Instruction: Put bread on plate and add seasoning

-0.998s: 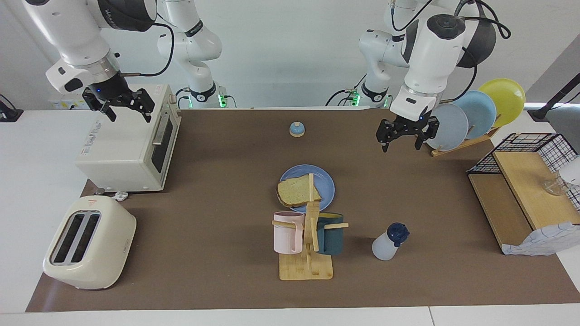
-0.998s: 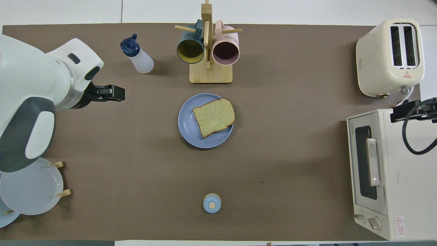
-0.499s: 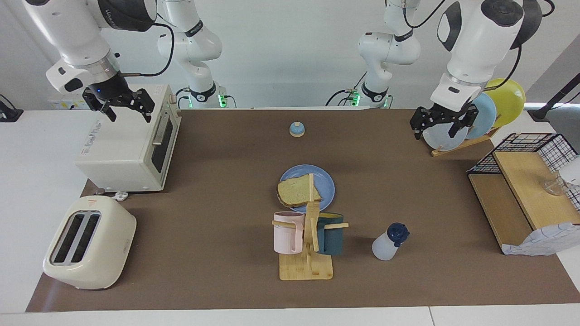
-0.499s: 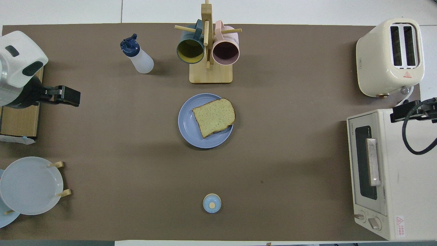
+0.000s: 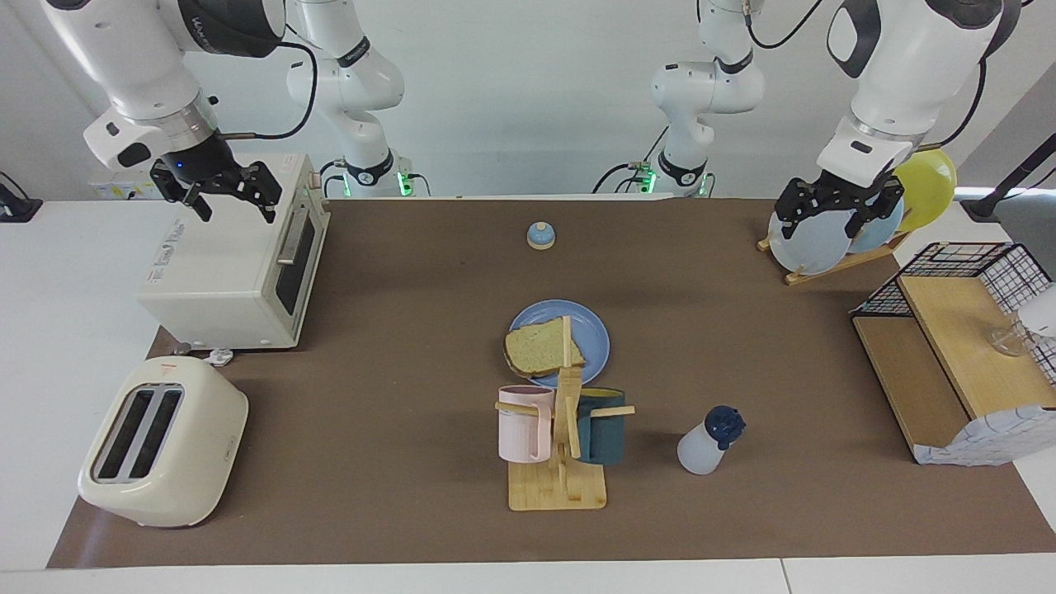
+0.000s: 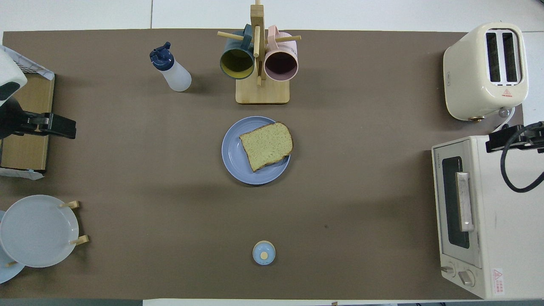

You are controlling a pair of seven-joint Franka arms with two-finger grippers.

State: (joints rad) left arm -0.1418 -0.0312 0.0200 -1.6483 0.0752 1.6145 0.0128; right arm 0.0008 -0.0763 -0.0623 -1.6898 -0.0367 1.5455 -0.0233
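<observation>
A toaster oven [image 5: 235,264], a toaster [image 5: 161,441] and a mug rack [image 5: 559,433] surround the plate [image 5: 594,330], which carries the bread [image 5: 540,348]; the mug rack stands just farther from the robots, and the seasoning bottle [image 5: 709,441] stands beside it, toward the left arm's end. The right gripper [image 5: 219,188] hangs over the toaster oven, fingers apart and empty. The left gripper [image 5: 837,206], also apart and empty, has moved away from the table's middle toward its own end of the table.

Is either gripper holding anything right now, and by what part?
Nothing is held. The left gripper hangs open toward its own end of the table; the right gripper waits open over the toaster oven.
</observation>
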